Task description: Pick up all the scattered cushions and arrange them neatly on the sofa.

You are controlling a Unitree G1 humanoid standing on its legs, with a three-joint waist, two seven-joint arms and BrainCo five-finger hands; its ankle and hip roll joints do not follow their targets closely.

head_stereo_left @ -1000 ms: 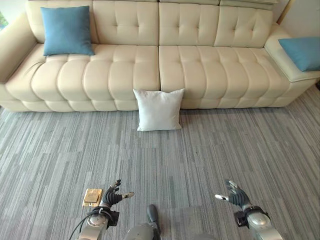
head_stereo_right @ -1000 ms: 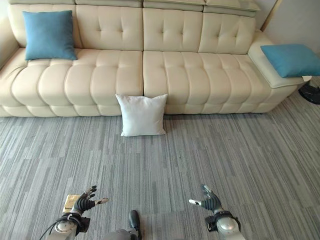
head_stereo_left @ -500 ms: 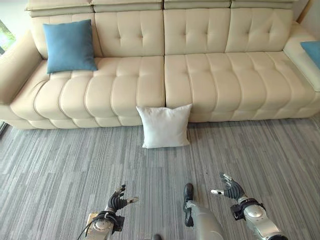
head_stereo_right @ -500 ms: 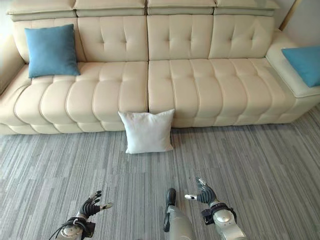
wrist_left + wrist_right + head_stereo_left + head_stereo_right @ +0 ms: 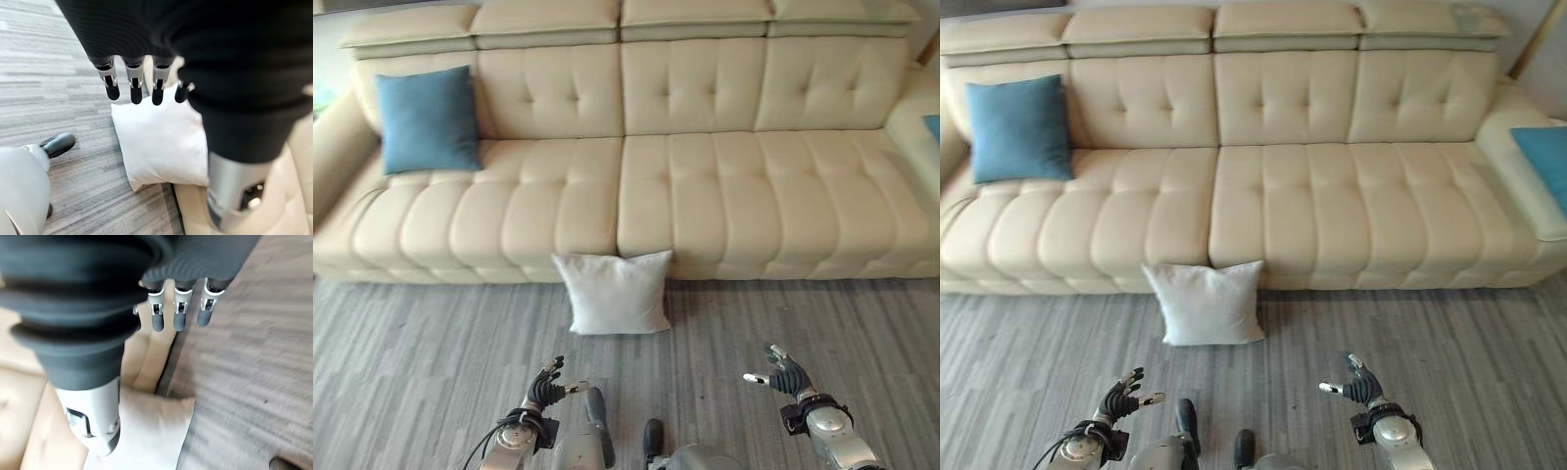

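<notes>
1. The white cushion (image 5: 615,292) stands on the grey carpet (image 5: 401,343) and leans on the front of the cream sofa (image 5: 705,196), at 12 o'clock from the robot, near the middle seam.
2. A blue cushion (image 5: 428,118) sits upright on the sofa seat at 10 o'clock; another blue cushion (image 5: 1547,166) lies on the sofa end at 2 o'clock.
3. The left hand (image 5: 546,391) and the right hand (image 5: 783,373) hover low at 7 and 5 o'clock, well apart from the cushion. Both have relaxed, spread fingers and hold nothing.
4. The white cushion looks soft, light and not fragile. It will probably sag if it is pinched by one corner.
5. I judge the best hold is on both side edges, one hand on each.
</notes>
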